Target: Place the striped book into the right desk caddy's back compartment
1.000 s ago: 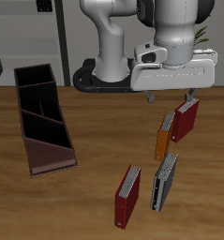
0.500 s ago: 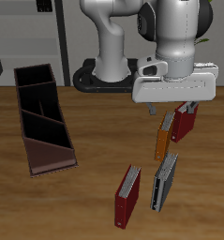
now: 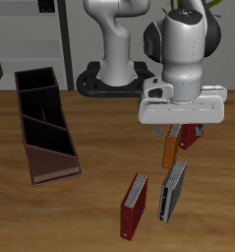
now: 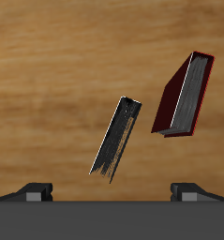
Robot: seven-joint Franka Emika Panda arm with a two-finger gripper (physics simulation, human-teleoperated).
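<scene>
Fingers spread w/ nothing held, thin striped book on woodgrain table below.

On the brown wooden table we note a long maroon-brown desk caddy, a grey striped book, a dark red book beside it, an orange book, and another red book farther back.

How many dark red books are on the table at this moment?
2. One dark red book stands near the table's front edge, beside the striped book. The other is farther back, partly behind the gripper. More may be hidden.
</scene>
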